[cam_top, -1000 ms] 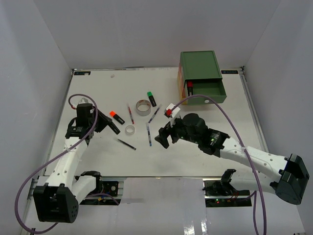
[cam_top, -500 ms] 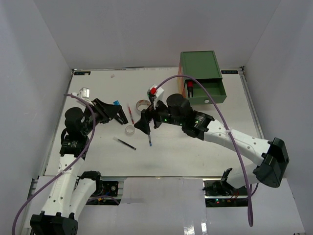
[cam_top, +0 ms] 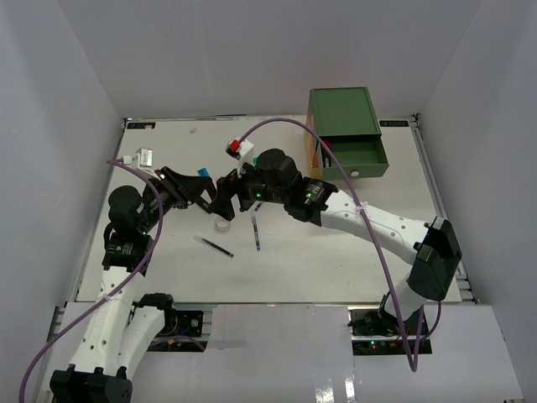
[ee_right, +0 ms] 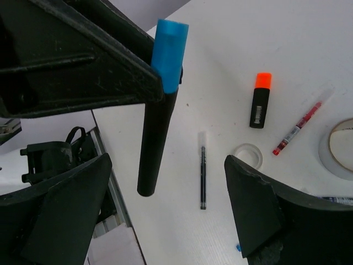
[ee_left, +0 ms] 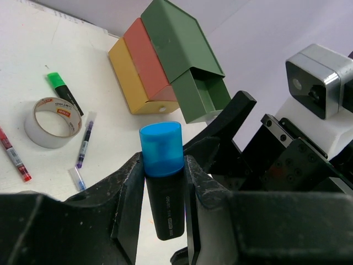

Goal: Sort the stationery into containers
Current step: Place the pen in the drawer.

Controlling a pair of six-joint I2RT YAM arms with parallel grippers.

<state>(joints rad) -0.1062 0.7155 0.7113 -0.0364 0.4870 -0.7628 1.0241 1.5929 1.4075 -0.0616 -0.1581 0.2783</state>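
Overhead view of a white bench with two robot arms. The left gripper hangs above the bench, well to the left of the drawer unit. Its fingers are clamped on the black body of a blue-capped highlighter, held cap up.

A second ago this gripper was lower above the bench; it has since lifted the highlighter further. The right gripper has swung further from the drawer unit and is now just beside the left one. Its fingers are spread wide and grip nothing, and the highlighter's free end shows in the gap ahead of them.

This looks like a handover being lined up, since the right arm sits nearer the drawers. The green drawer stands pulled out. An orange-capped highlighter and a tape roll are still unsorted on the bench.
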